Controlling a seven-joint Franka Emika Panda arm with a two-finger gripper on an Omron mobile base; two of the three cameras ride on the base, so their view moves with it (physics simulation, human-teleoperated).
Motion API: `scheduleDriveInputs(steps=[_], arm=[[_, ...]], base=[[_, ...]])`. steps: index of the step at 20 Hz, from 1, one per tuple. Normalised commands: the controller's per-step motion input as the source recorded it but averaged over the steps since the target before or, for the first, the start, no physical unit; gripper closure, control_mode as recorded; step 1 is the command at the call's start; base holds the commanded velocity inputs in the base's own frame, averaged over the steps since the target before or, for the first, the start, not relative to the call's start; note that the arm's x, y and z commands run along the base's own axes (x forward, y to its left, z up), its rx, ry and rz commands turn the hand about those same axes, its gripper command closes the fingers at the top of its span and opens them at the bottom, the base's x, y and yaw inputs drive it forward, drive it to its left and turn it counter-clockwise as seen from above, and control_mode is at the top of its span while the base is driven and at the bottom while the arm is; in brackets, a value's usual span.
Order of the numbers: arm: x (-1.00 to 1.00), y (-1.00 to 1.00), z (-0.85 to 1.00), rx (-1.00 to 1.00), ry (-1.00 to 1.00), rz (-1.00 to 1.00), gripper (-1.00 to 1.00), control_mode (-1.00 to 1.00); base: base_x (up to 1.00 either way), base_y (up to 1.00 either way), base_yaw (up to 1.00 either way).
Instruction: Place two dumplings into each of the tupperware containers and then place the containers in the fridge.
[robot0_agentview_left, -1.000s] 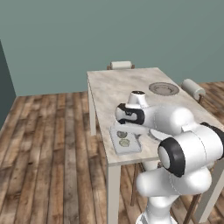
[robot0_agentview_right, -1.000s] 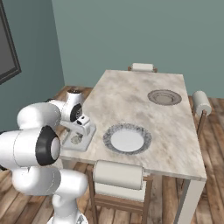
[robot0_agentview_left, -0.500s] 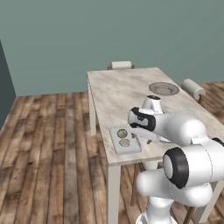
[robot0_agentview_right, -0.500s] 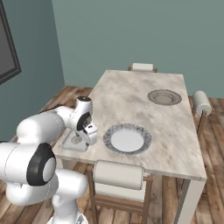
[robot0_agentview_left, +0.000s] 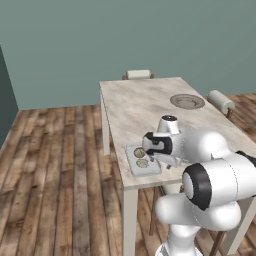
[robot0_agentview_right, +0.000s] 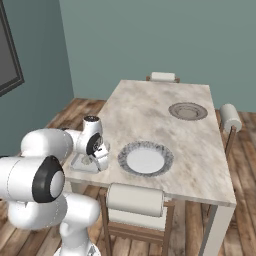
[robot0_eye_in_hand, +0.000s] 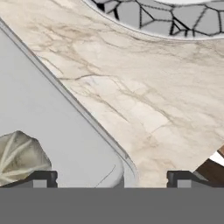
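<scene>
One tupperware container (robot0_agentview_left: 143, 160) sits at the table's near left corner. Two dumplings (robot0_agentview_left: 139, 153) (robot0_agentview_left: 142, 163) lie in it. My gripper (robot0_agentview_left: 160, 160) hangs low over the container's right edge, jaws open and holding nothing. In the hand view, the container's (robot0_eye_in_hand: 52, 131) rounded corner lies between my fingertips (robot0_eye_in_hand: 41, 179), and my gripper (robot0_eye_in_hand: 111, 180) is just above the table. One dumpling (robot0_eye_in_hand: 18, 156) shows at the left, inside the box. From the right base view, my arm hides most of the container (robot0_agentview_right: 80, 162). The fridge is out of view.
A mosaic-rimmed plate (robot0_agentview_right: 145, 158) (robot0_eye_in_hand: 153, 19) lies just right of the container. A grey plate (robot0_agentview_left: 187, 101) sits at the table's far right. Chairs stand at the near side (robot0_agentview_right: 134, 199), the far end (robot0_agentview_left: 137, 74) and the right side (robot0_agentview_right: 230, 116).
My hand has swung right from above the container's middle and dropped lower over its right edge. The jaws stayed open, and the dumplings have not moved.
</scene>
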Motion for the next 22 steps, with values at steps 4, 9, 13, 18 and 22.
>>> scheduleDriveInputs(steps=[4,9,13,18,22], arm=[[0.36,-0.09,-0.29,0.00,0.07,-0.02,-1.00,-1.00],[0.38,-0.02,-0.42,0.00,0.06,0.00,-1.00,-1.00],[0.41,0.00,-0.47,0.00,0.00,0.00,-1.00,-1.00],[0.10,-0.05,-0.55,0.00,0.00,0.00,-1.00,-1.00],[-0.42,-0.28,-0.34,0.01,0.00,0.00,-1.00,-1.00]], base=[[0.00,0.00,0.00],[0.00,0.00,0.00],[0.00,0.00,0.00],[0.00,0.00,0.00],[0.00,0.00,0.00]])
